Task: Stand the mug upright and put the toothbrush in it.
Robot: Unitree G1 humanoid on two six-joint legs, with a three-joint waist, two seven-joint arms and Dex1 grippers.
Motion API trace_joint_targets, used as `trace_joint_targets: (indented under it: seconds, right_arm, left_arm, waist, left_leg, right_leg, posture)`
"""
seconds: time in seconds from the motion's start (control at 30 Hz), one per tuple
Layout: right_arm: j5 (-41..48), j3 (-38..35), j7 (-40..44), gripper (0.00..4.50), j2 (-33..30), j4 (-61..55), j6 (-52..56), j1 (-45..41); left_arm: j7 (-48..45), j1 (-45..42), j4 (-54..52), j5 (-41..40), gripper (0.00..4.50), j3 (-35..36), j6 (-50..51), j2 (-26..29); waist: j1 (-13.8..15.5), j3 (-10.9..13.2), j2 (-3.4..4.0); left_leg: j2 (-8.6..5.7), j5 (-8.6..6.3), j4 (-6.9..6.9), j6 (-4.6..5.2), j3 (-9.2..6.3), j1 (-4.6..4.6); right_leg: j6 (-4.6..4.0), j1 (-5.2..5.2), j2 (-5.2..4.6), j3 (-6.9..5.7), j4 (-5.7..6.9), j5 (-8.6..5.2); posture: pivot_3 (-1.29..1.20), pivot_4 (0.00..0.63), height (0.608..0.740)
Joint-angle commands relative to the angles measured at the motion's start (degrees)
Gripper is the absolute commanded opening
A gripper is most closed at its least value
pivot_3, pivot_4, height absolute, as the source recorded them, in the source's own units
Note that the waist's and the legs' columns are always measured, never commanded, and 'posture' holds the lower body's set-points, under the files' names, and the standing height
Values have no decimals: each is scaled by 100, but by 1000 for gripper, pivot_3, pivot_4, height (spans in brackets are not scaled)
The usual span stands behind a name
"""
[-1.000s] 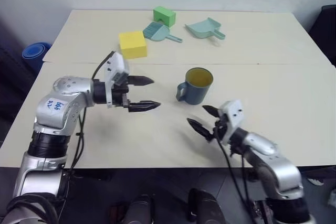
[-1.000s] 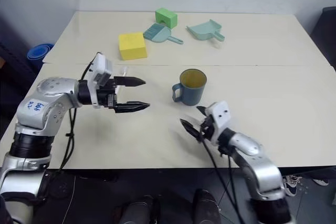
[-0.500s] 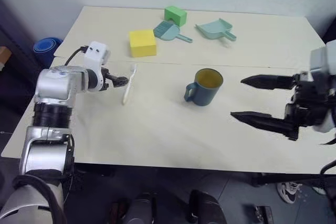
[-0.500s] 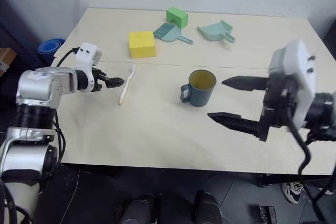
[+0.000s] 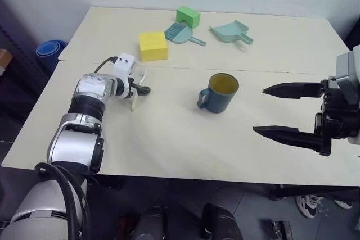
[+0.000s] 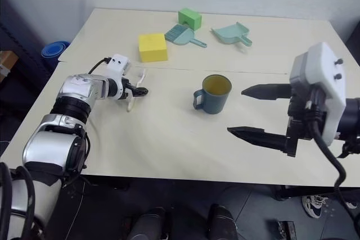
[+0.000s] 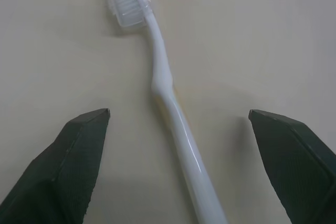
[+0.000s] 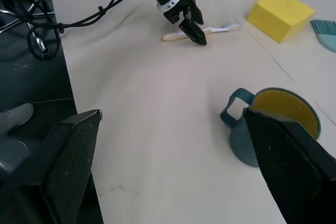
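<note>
Toothbrush point(image 7: 167, 98): flat on tabletop point(image 5: 169, 139), well left of upright mug point(image 5: 217, 92). Light, rigid, slippery plastic; take mid-handle. Left claw point(image 7: 178, 124) spread astride it; right claw point(image 5: 292, 111) spread, empty.

The mug point(image 5: 218, 92) stands upright mid-surface point(image 5: 169, 139) with bare room on every side of it; its yellow mouth is unblocked from above. Toward the left of the mug lies the toothbrush point(image 7: 170, 95), flat, with the left pincer point(image 7: 178, 124) straddling its handle, fingers wide and clear of it. Right of the mug the right pincer point(image 5: 292, 111) hangs spread above the surface. Beyond the mug, well apart, sit a yellow block point(image 5: 153, 45), hand brush point(image 5: 181, 34), green block point(image 5: 188, 16) and dustpan point(image 5: 230, 30)
</note>
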Motion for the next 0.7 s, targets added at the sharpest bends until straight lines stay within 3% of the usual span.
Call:
trace_joint_targets:
  seconds: [0.03, 0.23, 0.53, 0.7]
  right_arm:
    - [191, -359, -188, 4481, 93, -115, -119, 73]
    - [111, -450, -226, 4481, 102, -197, -158, 290]
    - [227, -701, -495, 4481, 239, -444, -246, 690]
    - [148, -818, -512, 4481, 330, -535, -365, 882]
  left_arm:
    - [21, -273, 319, 113, 4500, 93, -169, -42]
    - [-33, -518, 433, 124, 4500, 232, -9, 49]
    - [-289, -508, -543, 197, 4500, 326, 905, 1001]
    - [116, -990, -183, -68, 4500, 753, 963, 712]
  waist:
    - [3, -1, -1]
    - [11, 1, -4]
    - [-71, 15, -27]
    - [24, 27, -50]
  left_leg:
    - [0, 0, 0, 0, 0, 0]
    - [1, -1, 0, 0, -1, -1]
    - [3, 0, -6, 0, -1, -2]
    - [2, 0, 3, 0, -4, -8]
  right_leg:
    - [0, 0, 0, 0, 0, 0]
    - [0, 0, 0, -2, 0, 0]
    - [0, -5, 0, -2, 0, 0]
    - [0, -5, 0, -1, 2, 0]
  posture:
    - [0, 150, 740]
    - [0, 150, 740]
    - [0, 150, 740]
    - [0, 150, 740]
